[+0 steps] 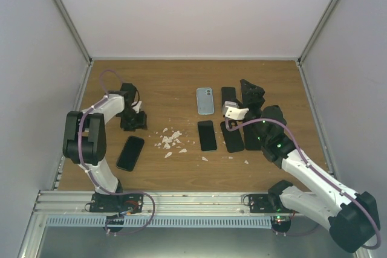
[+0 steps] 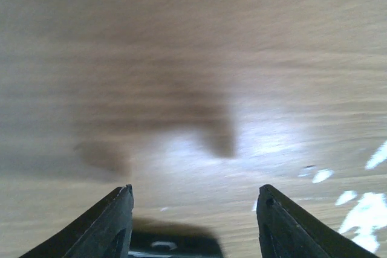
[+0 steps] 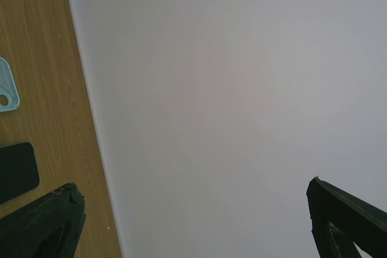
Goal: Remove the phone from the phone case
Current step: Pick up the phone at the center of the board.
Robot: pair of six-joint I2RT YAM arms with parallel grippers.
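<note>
L gripper point(image 2: 195, 188) low over table point(image 2: 181, 40), jaws apart, nothing btwn them.
Dark edge point(image 2: 172, 245) at bottom of L wrist view, btwn the fingers (too blurry to ID). Top view: black phone point(image 1: 130, 153) flat, near L gripper on arm-base side; white scraps point(image 1: 169, 140) mid-table. R gripper point(image 1: 251, 92) raised, jaws wide, empty, facing wall point(image 3: 242, 89). Blue case point(image 1: 205, 101) flat mid-table, untouched, apart from both grippers (phone inside? can't tell). 2nd black phone point(image 1: 207, 135) just nearer the bases.

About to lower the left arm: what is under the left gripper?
Bare wooden table under the left gripper, jaws apart and empty. A dark object's edge shows low between the fingers; the rest is hidden.
</note>
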